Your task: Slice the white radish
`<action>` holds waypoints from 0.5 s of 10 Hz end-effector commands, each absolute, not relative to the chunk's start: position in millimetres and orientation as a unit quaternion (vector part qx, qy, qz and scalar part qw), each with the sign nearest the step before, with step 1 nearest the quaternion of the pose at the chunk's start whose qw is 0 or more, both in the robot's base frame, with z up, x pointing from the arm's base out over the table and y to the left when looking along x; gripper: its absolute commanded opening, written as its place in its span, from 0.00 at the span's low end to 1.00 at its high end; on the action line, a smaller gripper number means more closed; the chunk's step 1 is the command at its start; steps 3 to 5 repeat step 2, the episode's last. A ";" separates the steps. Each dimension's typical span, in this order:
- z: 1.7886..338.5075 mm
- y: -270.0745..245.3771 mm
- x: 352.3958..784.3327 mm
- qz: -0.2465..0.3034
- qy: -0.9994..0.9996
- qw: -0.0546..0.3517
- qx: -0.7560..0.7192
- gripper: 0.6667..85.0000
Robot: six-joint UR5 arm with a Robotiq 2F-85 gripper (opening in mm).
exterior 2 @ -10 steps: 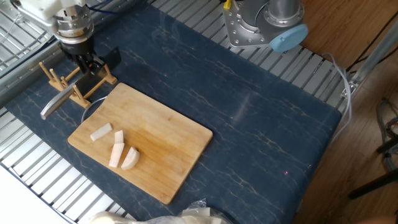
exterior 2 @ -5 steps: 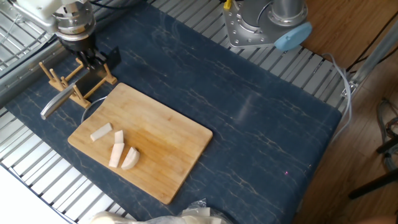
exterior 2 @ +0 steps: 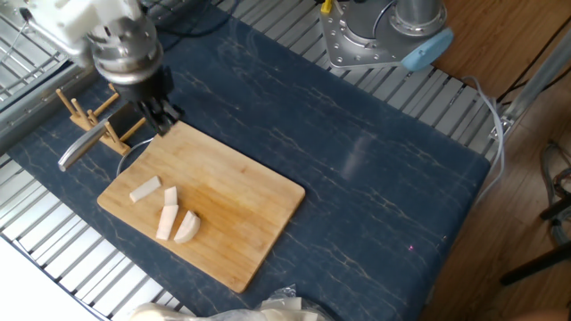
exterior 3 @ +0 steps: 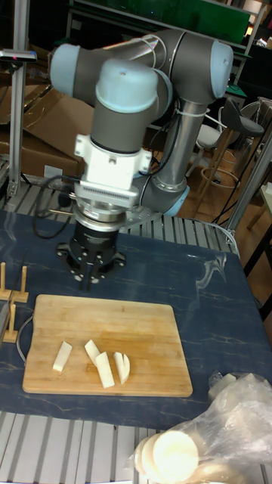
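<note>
Several pale white radish [exterior 2: 168, 212] wedges and sticks lie on the left part of the wooden board [exterior 2: 241, 201]. In the tall fixed view the white radish [exterior 3: 104, 367] pieces sit at the board's [exterior 3: 151, 333] front left. My gripper [exterior 2: 161, 117] hangs over the board's far left corner, well clear of the pieces. Seen from the front, the gripper [exterior 3: 91, 280] points down just behind the board's back edge. Its fingers stand slightly apart with nothing between them.
A wooden rack [exterior 2: 100, 122] with a grey-handled knife [exterior 2: 78, 146] across it stands left of the board. A plastic bag [exterior 3: 224, 418] holding pale round slices lies at the front edge. The arm's base [exterior 2: 373, 37] is at the back.
The gripper has moved from over the knife rack to the right and toward the board's far corner. The radish pieces and knife have not moved.
</note>
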State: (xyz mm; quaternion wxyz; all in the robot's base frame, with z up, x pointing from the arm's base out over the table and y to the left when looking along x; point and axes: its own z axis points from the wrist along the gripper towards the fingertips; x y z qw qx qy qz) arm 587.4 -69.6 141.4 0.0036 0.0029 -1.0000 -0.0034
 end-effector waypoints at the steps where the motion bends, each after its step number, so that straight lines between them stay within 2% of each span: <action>1: 136.6 -49.2 600.3 -0.015 -1.000 0.002 -0.016 0.18; 5: 135.7 -48.3 600.7 -0.015 -1.000 0.003 -0.014 0.18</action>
